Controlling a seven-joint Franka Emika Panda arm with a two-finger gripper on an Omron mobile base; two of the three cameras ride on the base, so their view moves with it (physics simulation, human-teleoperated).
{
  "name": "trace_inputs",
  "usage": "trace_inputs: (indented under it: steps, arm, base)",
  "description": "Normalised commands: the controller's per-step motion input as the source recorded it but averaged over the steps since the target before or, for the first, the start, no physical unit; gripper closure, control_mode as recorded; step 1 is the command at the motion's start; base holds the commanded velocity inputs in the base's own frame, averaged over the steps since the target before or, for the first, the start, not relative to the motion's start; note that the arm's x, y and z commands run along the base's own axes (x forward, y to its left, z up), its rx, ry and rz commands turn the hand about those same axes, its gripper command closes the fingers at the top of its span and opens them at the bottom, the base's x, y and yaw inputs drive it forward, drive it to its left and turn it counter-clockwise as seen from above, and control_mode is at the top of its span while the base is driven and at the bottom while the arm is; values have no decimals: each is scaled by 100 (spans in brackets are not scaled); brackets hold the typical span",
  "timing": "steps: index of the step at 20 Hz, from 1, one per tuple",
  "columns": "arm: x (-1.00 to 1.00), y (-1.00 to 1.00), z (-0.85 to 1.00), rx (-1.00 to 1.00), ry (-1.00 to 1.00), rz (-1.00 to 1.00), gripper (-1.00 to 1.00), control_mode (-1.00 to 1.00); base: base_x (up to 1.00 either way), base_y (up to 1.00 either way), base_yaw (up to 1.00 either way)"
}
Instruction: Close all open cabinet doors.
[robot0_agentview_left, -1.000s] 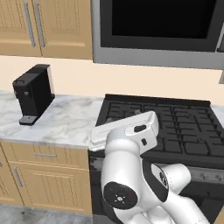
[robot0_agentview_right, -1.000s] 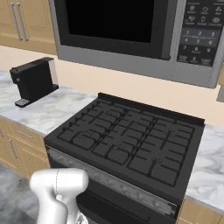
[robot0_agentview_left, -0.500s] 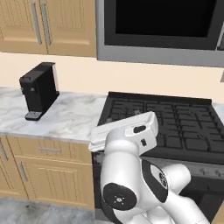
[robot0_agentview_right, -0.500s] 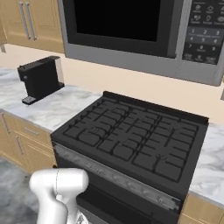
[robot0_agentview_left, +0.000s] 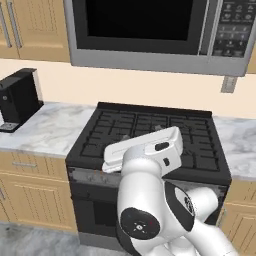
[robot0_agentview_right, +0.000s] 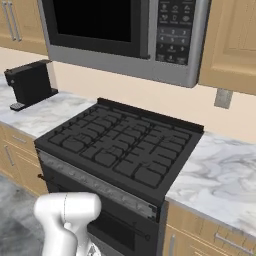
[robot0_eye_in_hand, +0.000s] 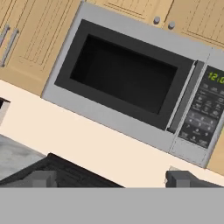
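Note:
Two tall light-tan cabinet doors (robot0_agentview_left: 32, 27) with long grey bar handles hang at the upper left, left of the microwave, and look flush with their frame. They also appear at the left in the hand view (robot0_eye_in_hand: 33, 37) and in the right base view (robot0_agentview_right: 22, 22). Another tan cabinet door (robot0_agentview_right: 232, 40) hangs right of the microwave; I cannot tell whether it is ajar. My gripper (robot0_eye_in_hand: 113, 179) is open with nothing between its fingertips (robot0_eye_in_hand: 41, 178). It points up at the microwave, well short of any door.
A steel microwave (robot0_agentview_left: 150, 30) hangs over a black gas stove (robot0_agentview_left: 150, 135). A black coffee machine (robot0_agentview_left: 17, 97) stands on the marble counter (robot0_agentview_left: 50, 132) to the left. More marble counter (robot0_agentview_right: 220, 175) lies right of the stove, with a wall outlet (robot0_agentview_right: 222, 97) above it.
The whole scene has slid left in both base views, so the base has driven right. The coffee machine now sits near the left edge. The arm holds the same pose.

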Motion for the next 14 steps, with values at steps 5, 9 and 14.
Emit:
trace_inputs:
  steps: [5,9,14]
  arm:
    - [0,0,0,0,0,0,-100,100]
    - [0,0,0,0,0,0,-100,100]
    - [0,0,0,0,0,0,-100,100]
  base:
    - [87,49,7]
    - [93,73,10]
    - [37,100,6]
